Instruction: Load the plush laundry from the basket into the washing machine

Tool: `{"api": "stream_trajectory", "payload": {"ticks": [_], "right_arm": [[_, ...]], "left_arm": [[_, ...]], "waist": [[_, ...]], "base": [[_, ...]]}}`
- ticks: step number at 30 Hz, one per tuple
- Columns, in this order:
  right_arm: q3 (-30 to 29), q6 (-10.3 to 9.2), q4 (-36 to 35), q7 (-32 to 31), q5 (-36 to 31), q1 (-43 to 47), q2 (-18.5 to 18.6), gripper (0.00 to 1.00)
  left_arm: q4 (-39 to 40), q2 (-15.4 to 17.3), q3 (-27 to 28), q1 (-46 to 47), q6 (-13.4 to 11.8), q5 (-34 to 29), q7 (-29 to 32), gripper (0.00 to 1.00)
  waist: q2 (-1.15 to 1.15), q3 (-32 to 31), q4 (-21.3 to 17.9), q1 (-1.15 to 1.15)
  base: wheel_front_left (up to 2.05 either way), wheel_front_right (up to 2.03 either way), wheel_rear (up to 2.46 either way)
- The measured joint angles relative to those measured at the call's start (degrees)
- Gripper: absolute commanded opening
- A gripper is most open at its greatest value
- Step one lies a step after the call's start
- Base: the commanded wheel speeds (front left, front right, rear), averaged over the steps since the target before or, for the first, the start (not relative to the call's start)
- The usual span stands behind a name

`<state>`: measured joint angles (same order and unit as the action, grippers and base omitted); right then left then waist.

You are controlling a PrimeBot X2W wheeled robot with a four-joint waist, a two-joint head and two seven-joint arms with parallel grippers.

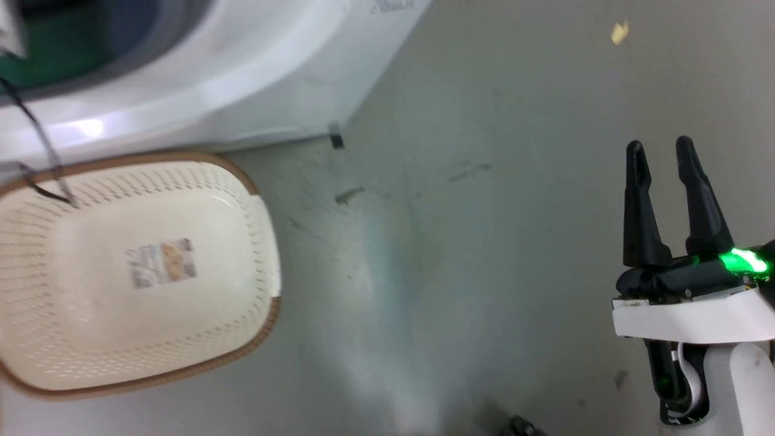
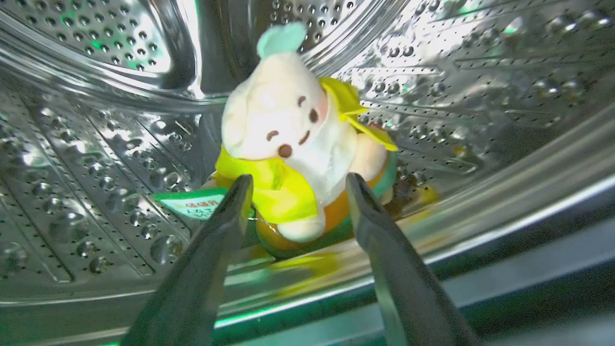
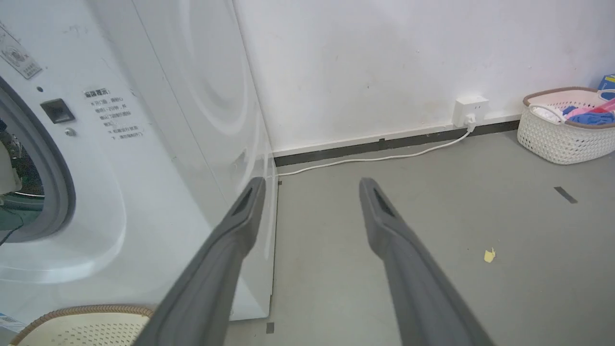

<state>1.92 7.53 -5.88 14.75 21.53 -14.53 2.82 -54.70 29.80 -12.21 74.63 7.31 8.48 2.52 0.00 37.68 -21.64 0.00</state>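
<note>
The plush laundry [image 2: 293,144] sits inside the washing machine's steel drum [image 2: 96,144], cream head up, yellow jacket and orange-and-green base showing, green hang tag [image 2: 190,202] to its left. My left gripper [image 2: 295,185] is open just in front of the toy, one finger on each side, not gripping it. The cream basket [image 1: 36,339] with its brown rim stands on the floor below the white washing machine [image 1: 230,79]; only the label sticker [image 1: 160,262] lies in it. My right gripper [image 1: 660,154] hangs open over the bare floor at the right, holding nothing.
A second white basket [image 3: 562,137] holding coloured clothes stands by the far wall. A wall socket [image 3: 470,110] feeds a white cable [image 3: 375,157] along the skirting. A yellow scrap [image 3: 489,255] lies on the grey floor right of the washer.
</note>
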Motion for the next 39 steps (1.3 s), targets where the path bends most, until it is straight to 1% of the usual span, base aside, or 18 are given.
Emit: {"api": "stream_trajectory", "payload": {"ticks": [2, 6, 11, 14, 16, 18, 19, 21, 25, 27, 31, 35, 39], "right_arm": [[-0.34, 0.00, 0.02, 0.00, -1.35, 0.39, 0.00, 1.00], [-0.91, 0.00, 0.25, 0.00, -4.04, 1.89, 0.00, 1.00], [-1.31, 0.00, 0.53, 0.00, -6.37, 3.72, -0.01, 1.00], [-1.97, 0.00, 0.86, 0.00, -7.42, 5.37, 0.01, 1.00], [-1.97, 0.00, 1.13, 0.00, -8.03, 6.72, 0.02, 1.00], [-1.92, 0.00, 1.20, 0.00, -8.56, 7.91, 0.00, 1.00], [-1.94, 0.00, 1.19, 0.00, -8.75, 8.49, 0.00, 1.00], [-2.22, 0.00, 1.14, 0.00, -9.02, 9.46, 0.01, 1.00], [-2.71, 0.00, 1.20, 0.00, -9.44, 11.15, 0.01, 1.00], [-2.94, 0.00, 1.18, 0.00, -9.44, 12.27, 0.01, 1.00], [-2.14, 0.00, 1.65, 0.00, -9.48, 13.66, 0.00, 1.00], [-1.71, 0.00, 1.90, 0.00, -9.64, 15.04, 0.00, 1.00], [-1.82, 0.00, 2.61, 0.00, -9.64, 16.30, 0.00, 1.00]], "left_arm": [[-0.70, -1.80, -0.44, -2.15, 0.00, 1.51, -2.50, 1.00], [-1.94, -5.53, 0.52, -6.84, 0.00, 7.43, -7.23, 1.00], [-0.05, -6.94, -1.89, -14.46, 0.00, 10.07, -14.19, 1.00], [3.55, -9.00, -4.07, -20.56, 0.01, 12.35, -16.14, 1.00], [7.06, -9.98, -4.44, -24.69, 0.00, 12.54, -16.79, 1.00], [11.44, -10.51, -3.79, -28.93, -0.35, 12.81, -17.17, 1.00], [14.86, -11.02, -2.80, -31.66, -0.90, 13.06, -17.20, 1.00], [21.04, -12.92, -0.19, -36.83, -2.11, 14.84, -17.23, 1.00], [32.10, -15.52, 2.43, -48.06, -5.31, 14.16, -17.22, 1.00], [36.18, -16.27, 2.70, -53.00, -6.31, 12.58, -17.23, 1.00], [41.95, -17.08, 2.77, -60.85, -8.75, 9.20, -17.22, 1.00], [46.22, -18.28, 3.09, -67.00, -10.27, 6.80, -17.22, 1.00], [49.43, -19.19, 3.02, -71.32, -10.69, 5.04, -17.23, 1.00]], "waist": [[0.00, -2.00, 1.05, 0.00], [0.00, -6.64, 3.40, -0.01], [0.00, -13.04, 6.49, -0.02], [0.00, -16.91, 8.54, -0.02], [0.00, -19.36, 9.98, -0.02], [0.00, -21.66, 11.42, -0.02], [0.00, -22.88, 12.26, -0.03], [0.00, -24.79, 13.86, -0.03], [0.00, -28.10, 16.78, -0.02], [0.00, -29.52, 18.05, -0.02], [0.00, -31.92, 19.73, -0.02], [0.00, -33.86, 20.50, -0.02], [0.00, -35.09, 20.66, -0.01]], "base": [[0.00, 0.00, 0.00], [0.00, 0.00, 0.00], [0.00, 0.00, 0.00], [0.00, 0.00, 0.00], [0.00, 0.00, 0.00], [0.00, 0.00, 0.00], [0.00, 0.00, 0.00], [0.00, 0.00, 0.00], [0.00, 0.00, 0.00], [0.00, 0.00, 0.00], [0.00, 0.00, 0.00], [0.00, 0.00, 0.00], [0.00, 0.00, 0.00]]}}
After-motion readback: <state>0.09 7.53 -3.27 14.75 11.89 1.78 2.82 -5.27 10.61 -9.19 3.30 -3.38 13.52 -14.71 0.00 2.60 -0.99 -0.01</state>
